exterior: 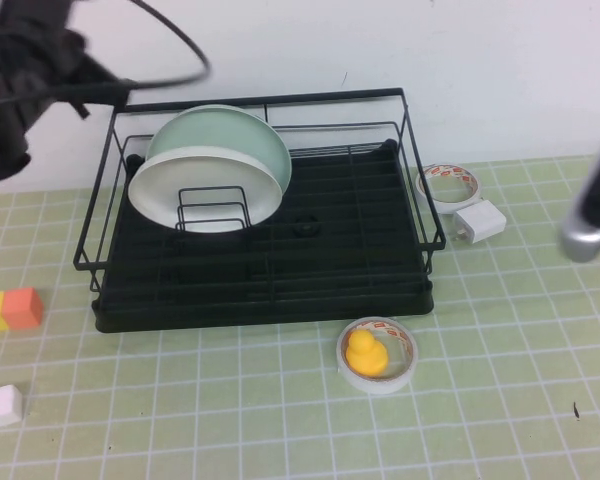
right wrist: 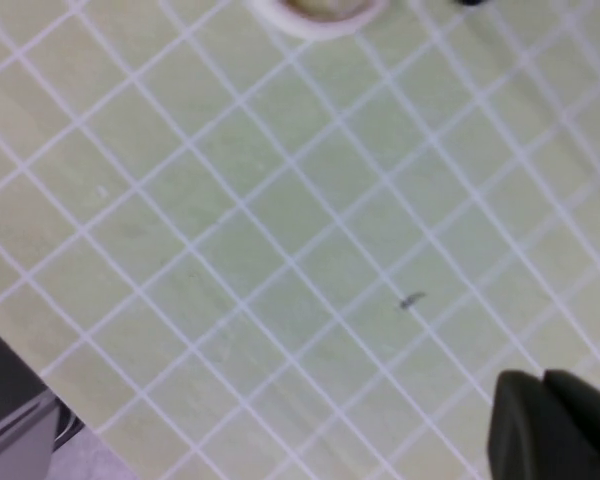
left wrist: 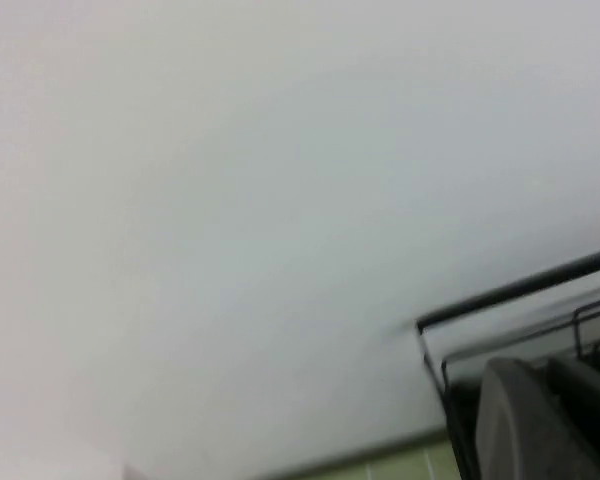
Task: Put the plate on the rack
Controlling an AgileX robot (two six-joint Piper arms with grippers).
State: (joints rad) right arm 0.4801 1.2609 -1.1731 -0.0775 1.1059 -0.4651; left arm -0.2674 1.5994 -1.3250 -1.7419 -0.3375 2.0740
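1. The high view looks down from the robot's side at the whole table (exterior: 280,420), with the rack (exterior: 260,290) toward 12 o'clock.
2. The left wrist view, raised, faces the wall and shares one rack (left wrist: 520,290) corner with it.
3. The right wrist view looks down, from well above the table (right wrist: 280,250).

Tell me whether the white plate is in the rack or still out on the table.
In. The white plate stands on edge inside the rack, leaning against the green plate behind it.
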